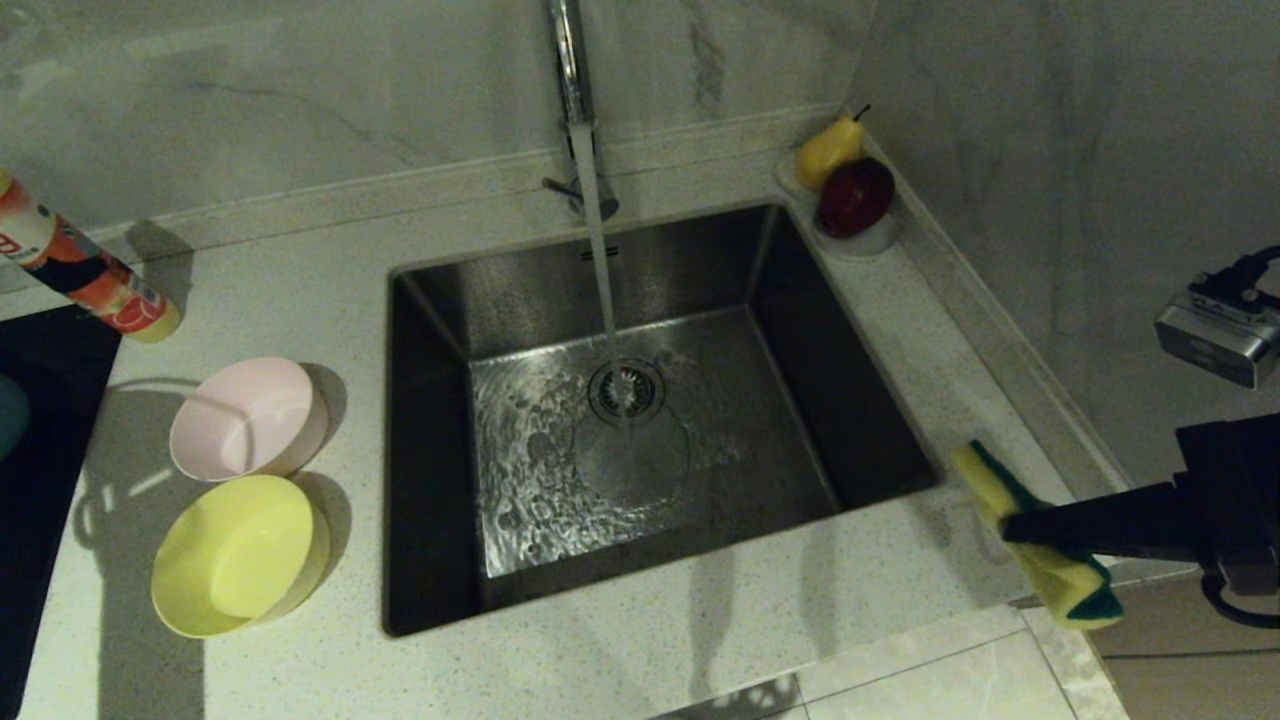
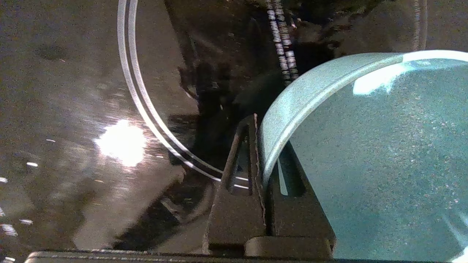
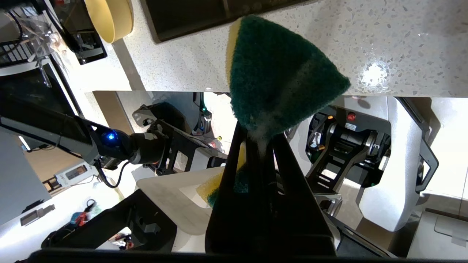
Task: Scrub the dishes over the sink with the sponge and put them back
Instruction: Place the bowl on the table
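Note:
Water runs from the tap into the steel sink, around its drain strainer. On the counter left of the sink stand a pale pink bowl and, nearer me, a yellow bowl. My left gripper is shut on the rim of the light blue bowl, one finger inside and one outside, over the black cooktop; only an edge of that bowl shows in the head view. My right gripper is shut on the sponge over the counter's front right corner, its green face above the fingers.
An orange-labelled bottle stands at the back left by the glossy black cooktop. A white dish with a pear and a red apple sits in the back right corner. Marble walls close in the back and right.

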